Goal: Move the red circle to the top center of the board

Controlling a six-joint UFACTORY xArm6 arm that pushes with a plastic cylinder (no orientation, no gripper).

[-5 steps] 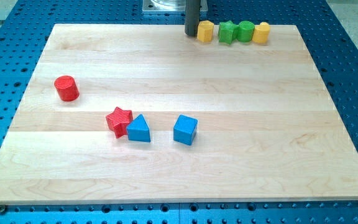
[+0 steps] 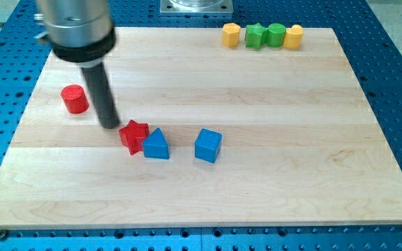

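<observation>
The red circle [image 2: 75,99], a short red cylinder, sits at the view's left on the wooden board [image 2: 271,104]. My tip [image 2: 109,126] rests on the board to the right of and a little below the red circle, with a small gap between them. The tip is just left of and above the red star [image 2: 134,135], close to it. The rod rises from the tip to the arm's wide dark and silver body at the view's top left.
A blue triangle [image 2: 156,144] touches the red star's right side. A blue cube [image 2: 208,145] lies further right. At the view's top right stands a row: yellow hexagon [image 2: 231,34], green star [image 2: 255,35], green circle [image 2: 276,34], yellow block [image 2: 294,36].
My tip has moved from the view's top centre, beside the yellow hexagon, down and left to a spot between the red circle and the red star. No block has moved.
</observation>
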